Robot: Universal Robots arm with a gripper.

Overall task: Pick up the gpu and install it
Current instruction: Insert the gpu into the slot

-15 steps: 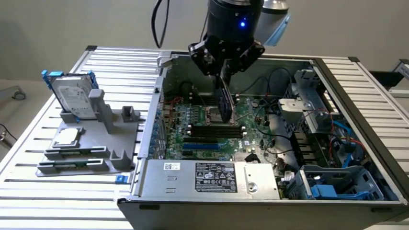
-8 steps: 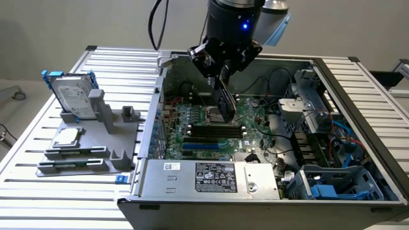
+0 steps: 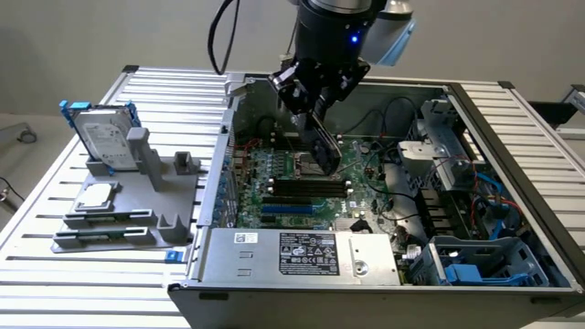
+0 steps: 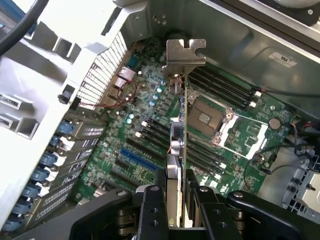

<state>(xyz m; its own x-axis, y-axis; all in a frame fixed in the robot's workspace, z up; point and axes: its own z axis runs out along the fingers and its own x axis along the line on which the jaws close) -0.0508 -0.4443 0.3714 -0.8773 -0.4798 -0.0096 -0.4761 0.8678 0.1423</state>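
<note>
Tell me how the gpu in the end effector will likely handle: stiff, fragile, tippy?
The gpu is probably stiff: a flat board with a metal bracket. Likely fragile, since its thin green board is exposed. Held on edge by the end effector, it could pivot if nudged.

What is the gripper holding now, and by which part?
The gripper holds the gpu, clamped on its two flat faces at the end away from its metal bracket, above the motherboard.

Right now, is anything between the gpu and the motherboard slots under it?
Nothing visible is in the way. The fingers hold the gpu edge-on above the motherboard, and the slots look bare, with no cable across them.
</note>
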